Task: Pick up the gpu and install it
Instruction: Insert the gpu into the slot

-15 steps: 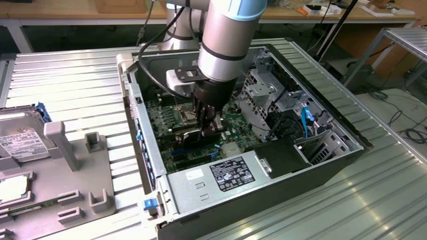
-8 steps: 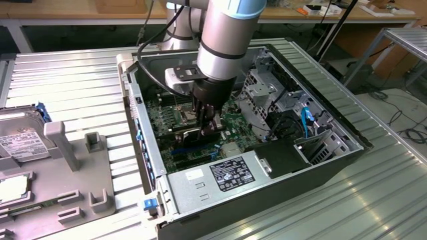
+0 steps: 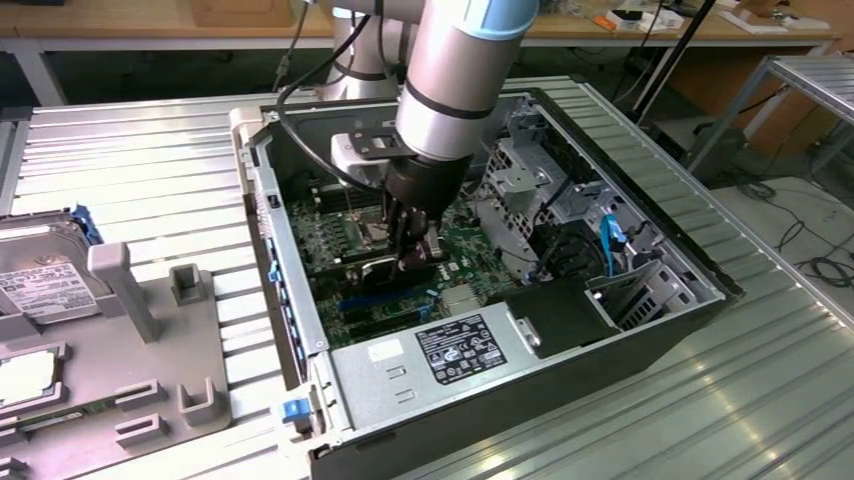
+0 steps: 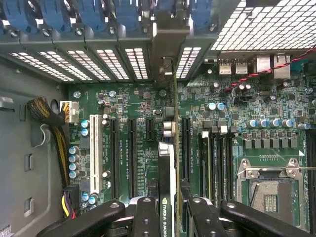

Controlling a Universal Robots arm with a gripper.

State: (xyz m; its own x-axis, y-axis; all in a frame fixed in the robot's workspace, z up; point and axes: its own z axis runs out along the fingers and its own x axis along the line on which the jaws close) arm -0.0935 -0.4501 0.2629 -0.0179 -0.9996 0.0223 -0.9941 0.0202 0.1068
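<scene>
Ribbed metal table bearing computer case, grey rack

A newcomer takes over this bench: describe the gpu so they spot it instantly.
Look inside the open computer case, over the green motherboard. Clamped in the gripper stands the gpu, a thin dark card on edge. Unlike the board-mounted parts around it, it bears an Nvidia label.

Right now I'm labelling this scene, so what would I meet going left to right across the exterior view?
From the left: hard drive → grey fixture → gripper shut on the gpu inside the computer case → blue cable.
</scene>
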